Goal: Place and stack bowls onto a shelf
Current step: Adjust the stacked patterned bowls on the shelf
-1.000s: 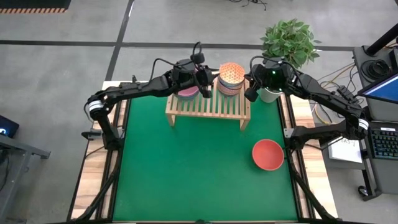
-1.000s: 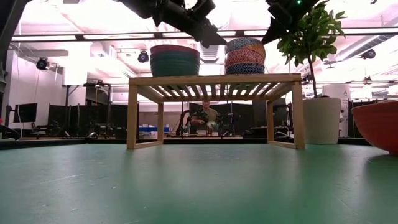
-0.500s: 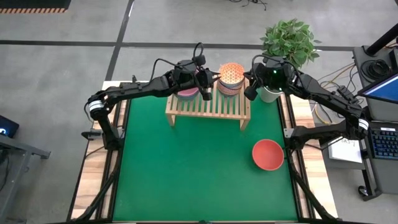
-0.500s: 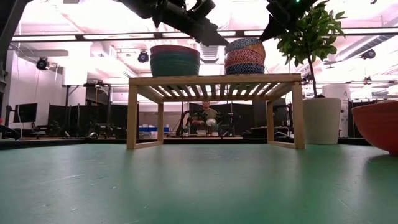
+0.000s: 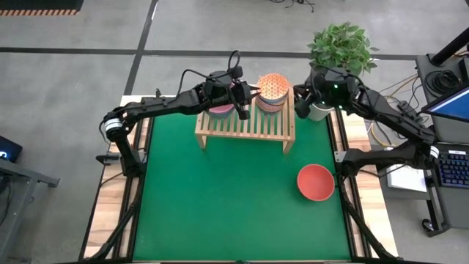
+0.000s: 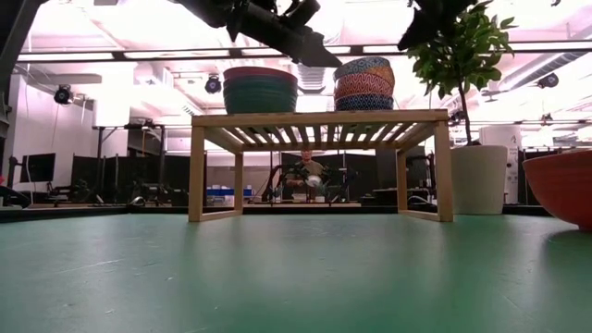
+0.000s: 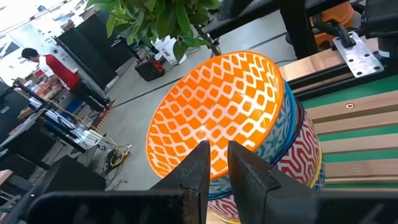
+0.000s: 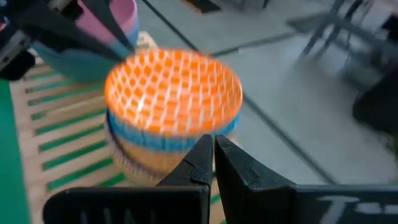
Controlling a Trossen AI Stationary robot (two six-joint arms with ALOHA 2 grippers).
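The orange-patterned bowl tops a stack of small bowls on the low light-wood slatted shelf, beside a pink-topped stack. The left gripper, fingers nearly together and holding nothing, hovers at its rim. The right gripper hangs closed and empty beside the shelf; a red bowl sits apart on the green mat.

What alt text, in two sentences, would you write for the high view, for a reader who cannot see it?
Seen from above, a wooden shelf at the green table's far edge holds two stacks of bowls, the right one topped by an orange patterned bowl. The left gripper sits between the stacks, and a red bowl remains on the table.
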